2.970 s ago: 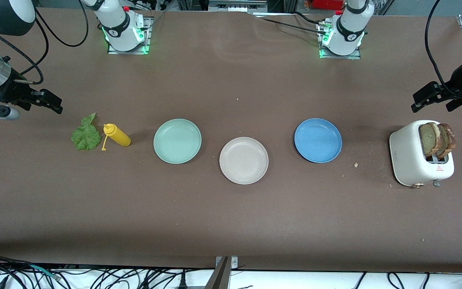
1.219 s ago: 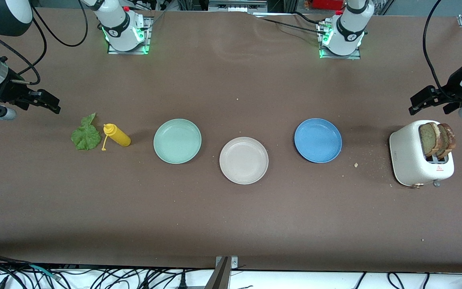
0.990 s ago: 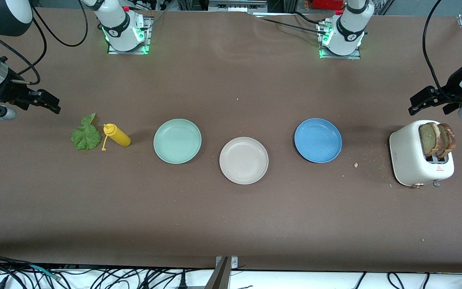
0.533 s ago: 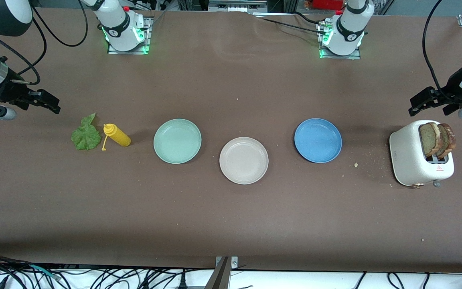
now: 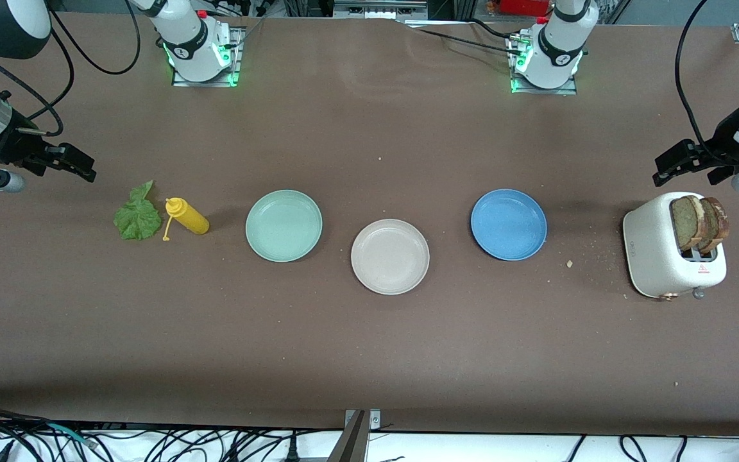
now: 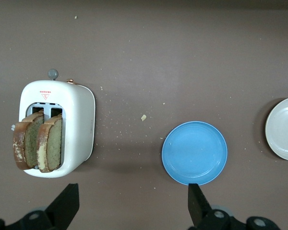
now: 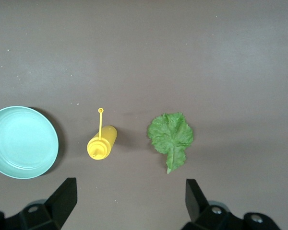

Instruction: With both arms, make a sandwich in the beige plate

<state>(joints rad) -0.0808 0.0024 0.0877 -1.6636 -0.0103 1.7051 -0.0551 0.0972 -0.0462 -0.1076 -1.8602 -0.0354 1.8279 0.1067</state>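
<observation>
Brown counter (image 5: 369, 346) is lying wide, and the beige plate (image 5: 390, 256) is sitting bare at its middle, between a mint-green plate (image 5: 283, 225) and a blue plate (image 5: 509, 224). Two bread slices (image 5: 700, 222) are standing in a white toaster (image 5: 664, 256) at the left arm's end; the left gripper (image 5: 682, 160) is hovering just beside it, jaws apart. The right gripper (image 5: 74, 163), jaws apart too, is hanging near the lettuce leaf (image 5: 138, 218) and a yellow squeeze bottle (image 5: 187, 216).

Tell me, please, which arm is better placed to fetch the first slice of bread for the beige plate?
Left, probably. The left gripper hangs open just above the toaster, where both bread slices stand. The right gripper is open at the right arm's end of the table, near the lettuce leaf.
</observation>
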